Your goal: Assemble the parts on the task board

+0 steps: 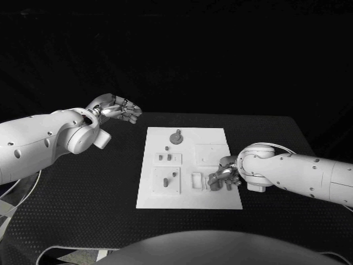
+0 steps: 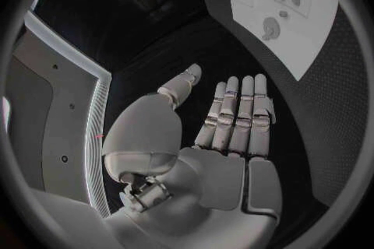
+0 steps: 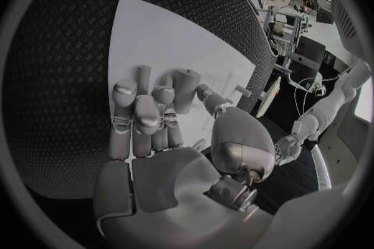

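The white task board (image 1: 212,196) lies in the middle of the black table. On it are a round part with a lever (image 1: 176,137), two small parts (image 1: 165,157), upright parts (image 1: 169,179) in a square plate, and a pale block (image 1: 197,180). My right hand (image 1: 223,175) is low over the board's right front, just beside the pale block, fingers (image 3: 144,115) curled in. It holds nothing. My left hand (image 1: 113,109) hovers off the board's back left corner, fingers (image 2: 242,112) straight and apart, holding nothing. The board (image 2: 311,43) shows beyond it.
Black textured table (image 1: 81,187) surrounds the board, with bare room to its left, right and front. A square outline (image 1: 212,152) marks the board's right middle. My right arm (image 1: 304,174) crosses the table from the right.
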